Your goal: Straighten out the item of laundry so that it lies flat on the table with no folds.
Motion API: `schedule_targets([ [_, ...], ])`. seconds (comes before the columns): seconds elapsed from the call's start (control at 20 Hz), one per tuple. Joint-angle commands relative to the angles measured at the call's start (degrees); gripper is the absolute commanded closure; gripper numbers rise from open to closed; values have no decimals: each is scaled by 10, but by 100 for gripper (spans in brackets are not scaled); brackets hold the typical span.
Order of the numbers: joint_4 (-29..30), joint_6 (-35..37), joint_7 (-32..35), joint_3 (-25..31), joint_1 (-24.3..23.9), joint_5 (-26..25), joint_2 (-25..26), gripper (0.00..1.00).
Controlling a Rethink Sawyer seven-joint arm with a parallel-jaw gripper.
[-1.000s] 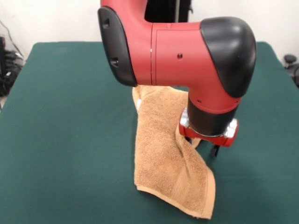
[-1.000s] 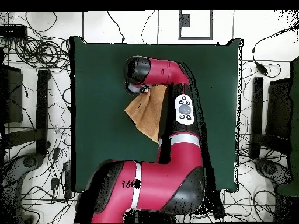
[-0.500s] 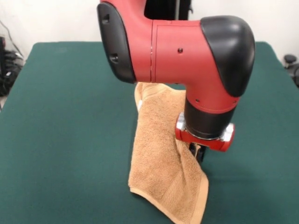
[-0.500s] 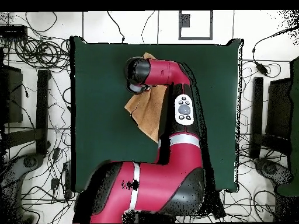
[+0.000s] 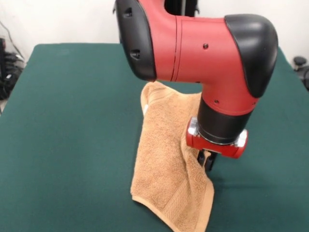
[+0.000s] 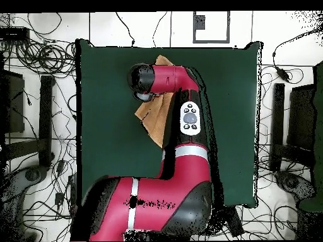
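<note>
The tan-orange towel (image 5: 166, 164) lies lengthwise on the dark green table (image 5: 72, 125), creased along its right side, with a small white label (image 5: 144, 109) at its left edge. My gripper (image 5: 207, 161) hangs under the red wrist, shut on the towel's right edge, which it holds raised into a ridge. The towel's near corner reaches the picture's bottom edge. In the overhead view the arm covers the gripper and much of the towel (image 6: 151, 116). One towel corner (image 6: 164, 60) pokes out beyond the arm on the table (image 6: 104, 126).
The big red and black arm (image 5: 203, 53) hides the table's far middle. In the overhead view, cables (image 6: 38, 57) and stands (image 6: 277, 120) lie on the floor all round the table's edges.
The arm has shifted toward the camera and slightly to the right in the front view, dragging the towel's held edge with it. The towel now lies longer and reaches nearer the front edge.
</note>
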Motion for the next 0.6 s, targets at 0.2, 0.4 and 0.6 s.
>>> schedule_targets([
  [0.2, 9, -265, 111, 25, 14, -43, 166, 100],
  [0.4, 0, -248, 142, 12, 25, -29, 169, 100],
  [0.6, 5, -244, 143, 18, 22, -16, 168, 100],
])
